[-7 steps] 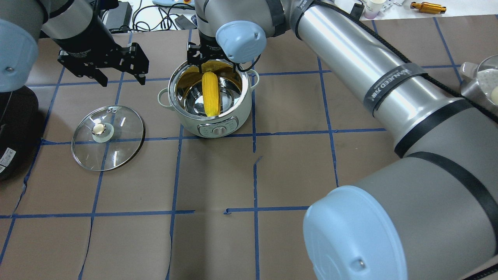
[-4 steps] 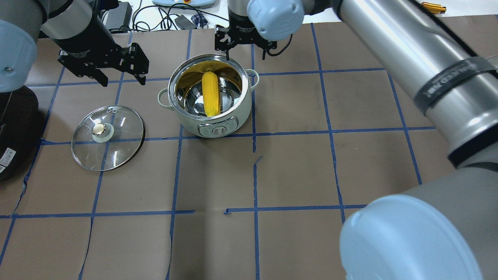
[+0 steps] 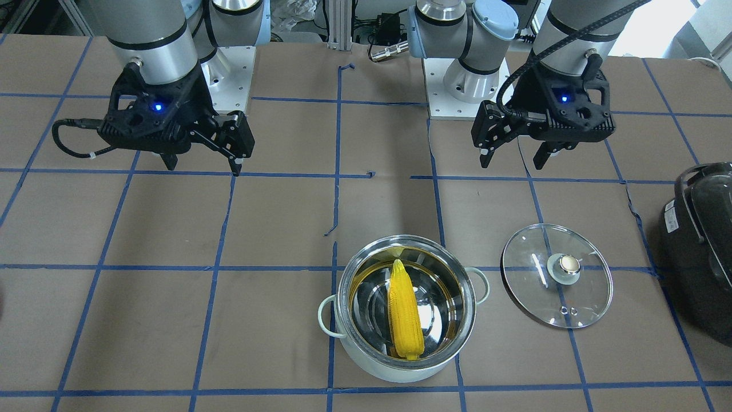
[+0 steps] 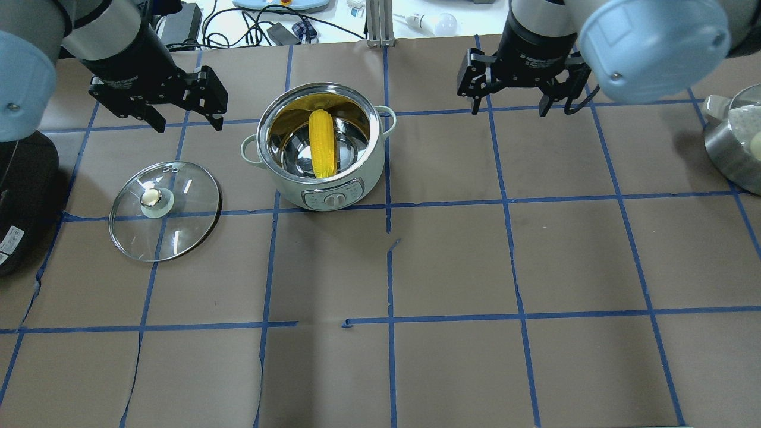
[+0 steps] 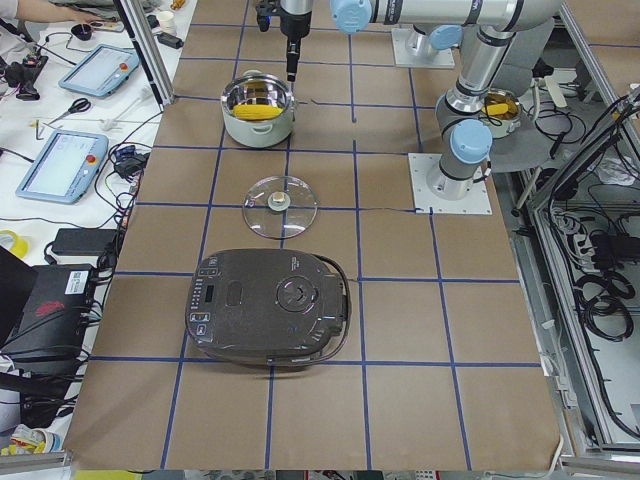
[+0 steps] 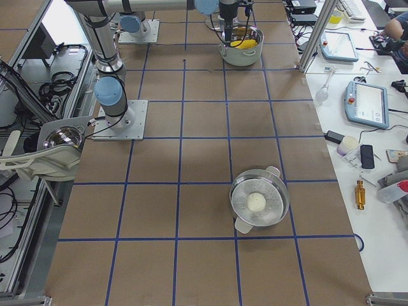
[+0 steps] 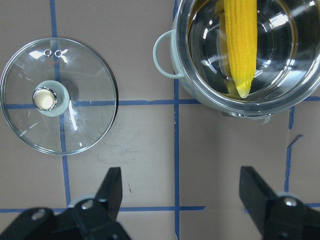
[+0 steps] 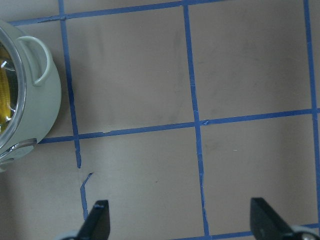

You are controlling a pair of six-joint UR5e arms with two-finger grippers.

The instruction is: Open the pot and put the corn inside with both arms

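The mint-green pot point(image 4: 292, 189) stands open at the table's far middle. The yellow corn point(image 4: 321, 142) lies inside it, also in the front view point(image 3: 404, 317) and the left wrist view point(image 7: 240, 45). The glass lid point(image 4: 185, 221) lies flat on the table to the pot's left. My left gripper point(image 4: 189, 126) is open and empty, hovering beyond the lid, left of the pot. My right gripper point(image 4: 509, 112) is open and empty, above bare table right of the pot. The right wrist view shows the pot's wall point(image 8: 42, 100) at its left edge.
A black appliance point(image 4: 18, 202) sits at the table's left edge, near the lid. A steel steamer pot point(image 4: 734, 142) with a white ball in it stands at the right edge. Cables and devices lie beyond the table's far edge.
My right gripper has risen from the pot's far rim and moved well to the right, open and empty. The corn stays in the pot. The left arm has not moved.
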